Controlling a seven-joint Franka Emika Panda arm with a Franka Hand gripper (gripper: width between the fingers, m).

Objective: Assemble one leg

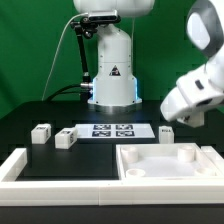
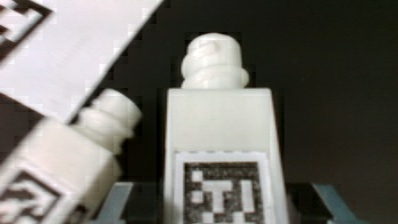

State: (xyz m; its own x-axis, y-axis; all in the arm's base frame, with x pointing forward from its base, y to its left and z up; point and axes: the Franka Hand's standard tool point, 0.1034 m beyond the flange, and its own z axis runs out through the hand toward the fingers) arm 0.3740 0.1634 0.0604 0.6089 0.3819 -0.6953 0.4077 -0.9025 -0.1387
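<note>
In the wrist view a white leg (image 2: 217, 120) lies lengthwise between my fingers, with its threaded tip (image 2: 214, 60) pointing away and its tag (image 2: 222, 190) near the jaws. My gripper (image 2: 228, 208) is closed on the leg. One finger stands on each side of this leg. A second leg (image 2: 89, 145) lies slanted close beside it. In the exterior view my hand (image 1: 190, 95) hangs low at the right over a leg (image 1: 166, 130). The fingertips do not show clearly there. Two more legs (image 1: 40, 132) (image 1: 66, 138) lie at the left.
The marker board (image 1: 110, 131) lies mid-table in front of the robot base. The large white tray-like part (image 1: 165, 160) sits at the front right, near my hand. A white raised border (image 1: 15, 165) runs along the front and left. A white tagged surface (image 2: 63, 50) lies beyond the second leg.
</note>
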